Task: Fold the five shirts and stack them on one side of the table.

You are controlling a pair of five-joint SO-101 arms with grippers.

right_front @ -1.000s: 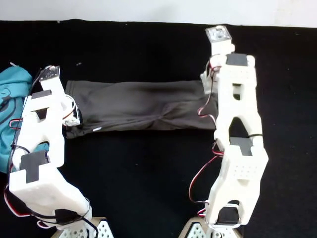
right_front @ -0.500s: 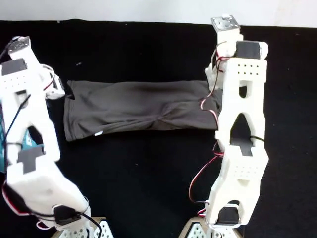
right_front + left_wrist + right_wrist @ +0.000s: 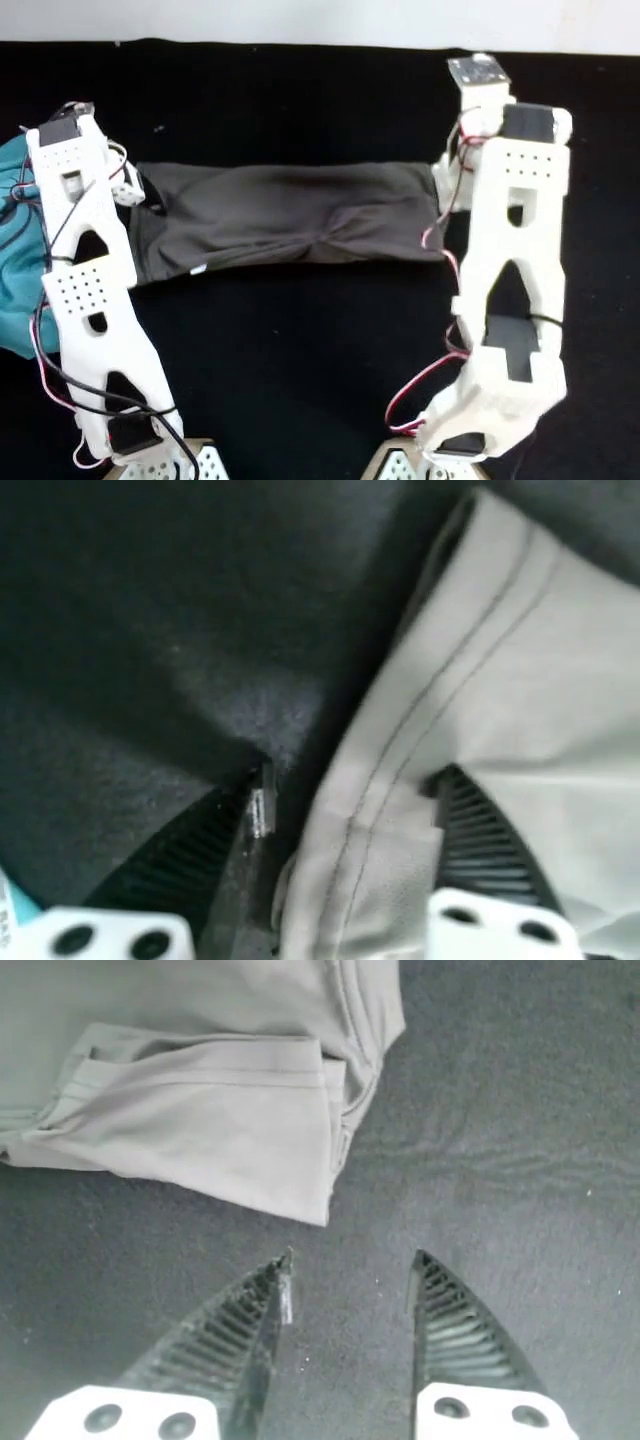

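High view showed the black table [image 3: 300,380], the grey shirt [image 3: 290,215] lying long across the upper middle and a teal shirt [image 3: 15,260] at the left edge. The left gripper [image 3: 350,780] straddled the grey hem with fingers spread (not pinching). The right gripper [image 3: 350,1260] gaped over the table beside the shirt's corner.
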